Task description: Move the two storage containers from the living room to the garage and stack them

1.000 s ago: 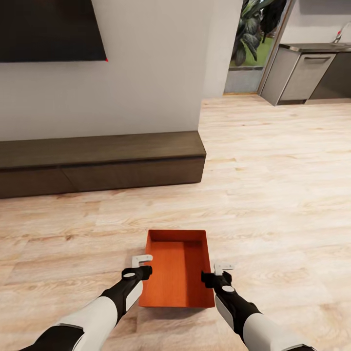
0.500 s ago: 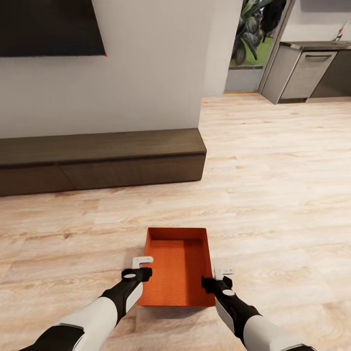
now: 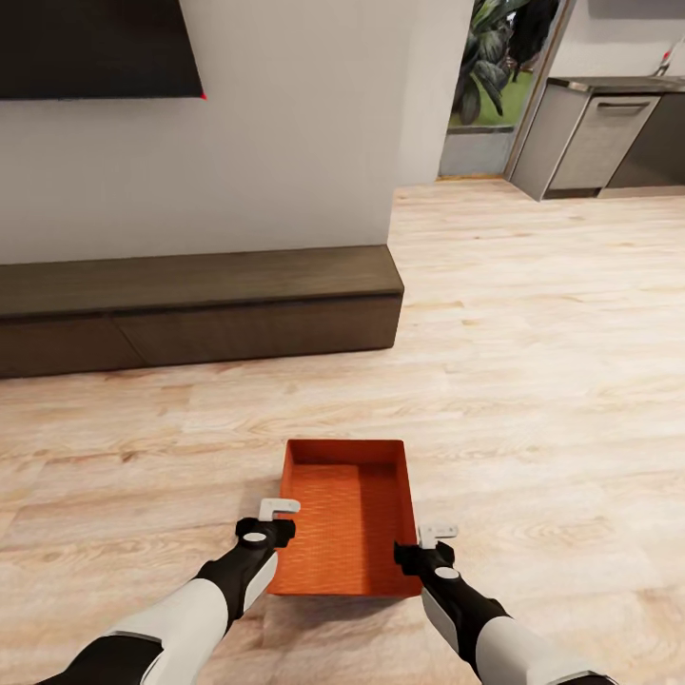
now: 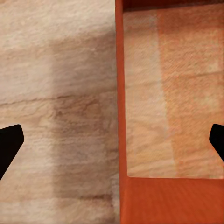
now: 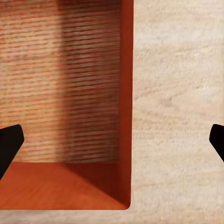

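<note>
One orange-red storage container (image 3: 347, 514) lies open side up on the pale wood-plank floor of the living room, just in front of me. My left gripper (image 3: 276, 521) hovers at its left wall and my right gripper (image 3: 425, 542) at its right wall, near the closer end. In the left wrist view the left gripper (image 4: 113, 142) is open and straddles the container (image 4: 172, 93) wall, with the fingertips wide apart. Seen from the right wrist, the right gripper (image 5: 113, 142) is open too, over the other wall of the container (image 5: 60, 84).
A long low dark-brown cabinet (image 3: 190, 304) runs along the white wall ahead, under a black TV (image 3: 95, 48). Grey kitchen units (image 3: 599, 143) and a plant (image 3: 495, 57) stand at the back right. Wood floor (image 3: 552, 362) stretches off to the right.
The whole view has shifted slightly, so the camera moved. The right gripper has come a little closer to the container's near right wall. The left gripper has barely moved.
</note>
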Motion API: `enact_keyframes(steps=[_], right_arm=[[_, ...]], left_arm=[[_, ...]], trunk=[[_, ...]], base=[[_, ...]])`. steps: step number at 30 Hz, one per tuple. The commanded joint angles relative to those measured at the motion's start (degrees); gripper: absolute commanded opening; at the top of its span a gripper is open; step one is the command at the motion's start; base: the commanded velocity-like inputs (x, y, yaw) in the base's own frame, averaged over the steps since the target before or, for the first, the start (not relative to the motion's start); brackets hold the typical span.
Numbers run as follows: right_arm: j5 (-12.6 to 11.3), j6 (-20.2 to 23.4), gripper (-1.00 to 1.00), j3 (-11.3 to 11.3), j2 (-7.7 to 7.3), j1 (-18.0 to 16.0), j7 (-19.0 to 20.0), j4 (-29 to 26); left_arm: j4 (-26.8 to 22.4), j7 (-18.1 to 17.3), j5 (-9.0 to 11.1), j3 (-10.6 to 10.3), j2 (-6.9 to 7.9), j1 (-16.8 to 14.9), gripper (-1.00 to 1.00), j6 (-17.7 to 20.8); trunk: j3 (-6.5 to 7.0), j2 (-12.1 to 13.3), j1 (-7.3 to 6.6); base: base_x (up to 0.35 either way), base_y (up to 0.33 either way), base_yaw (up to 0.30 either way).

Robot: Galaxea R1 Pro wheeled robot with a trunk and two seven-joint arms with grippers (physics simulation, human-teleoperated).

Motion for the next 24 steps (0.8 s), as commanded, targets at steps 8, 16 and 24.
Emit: enact_keyframes(steps=[8, 16, 24], right_arm=[[-0.6, -1.14, 1.0, 0.26, -0.01, -0.04, -0.27, 0.05], [-0.71, -1.32, 1.0, 0.12, -0.27, -0.14, -0.3, -1.23], [-0.87, -2.22, 1.0, 0.05, -0.46, -0.46, -0.29, -1.41]], left_arm=[[0.21, 0.33, -0.36, -0.41, -0.05, -0.02, 1.0, 0.22], [0.39, 0.36, -0.32, -0.38, -0.01, -0.02, 1.0, -0.02], [0.57, 0.41, -0.32, -0.33, 0.01, -0.02, 1.0, -0.26]], trunk=[[-1.47, -3.24, 1.76], [-2.91, -6.45, 3.51], [-4.35, -9.65, 5.27]], base=[[0.0, 0.0, 0.0], [0.0, 0.0, 0.0], [0.0, 0.0, 0.0]])
